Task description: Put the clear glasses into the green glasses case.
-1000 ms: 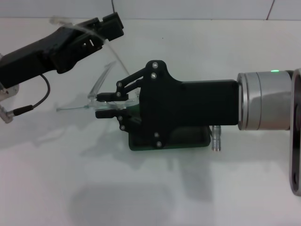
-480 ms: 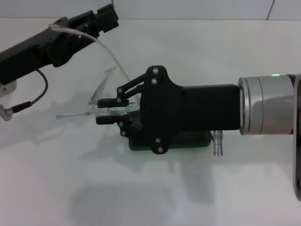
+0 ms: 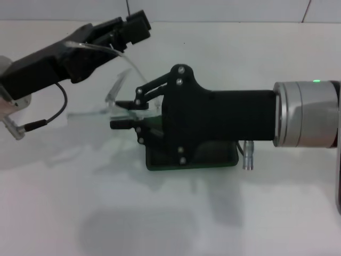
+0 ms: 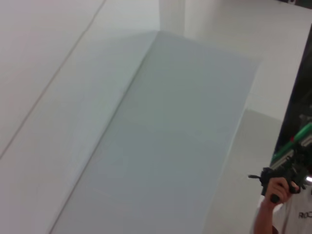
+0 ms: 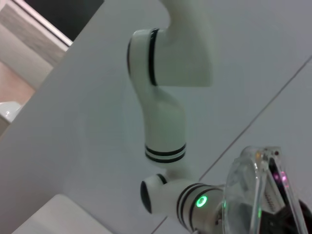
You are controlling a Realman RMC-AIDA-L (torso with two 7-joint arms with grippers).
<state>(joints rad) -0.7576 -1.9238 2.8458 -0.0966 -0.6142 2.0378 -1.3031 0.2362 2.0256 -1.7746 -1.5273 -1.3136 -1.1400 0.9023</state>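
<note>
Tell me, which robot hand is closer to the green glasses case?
Right. The right gripper is directly above the green glasses case, hiding most of it. The left gripper is farther back on the left, near an arm of the clear glasses.

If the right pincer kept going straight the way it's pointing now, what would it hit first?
Probably nothing new: the right pincer points toward the robot's left and already holds the clear glasses. Beyond them lies bare white table, though the left pincer sits farther back; depth is unclear.

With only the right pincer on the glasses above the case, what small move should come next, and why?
Probably the left pincer moving in to grip: it is only near one thin arm of the clear plastic-framed glasses, while the right pincer pinches the frame beside the dark green hard glasses case.
</note>
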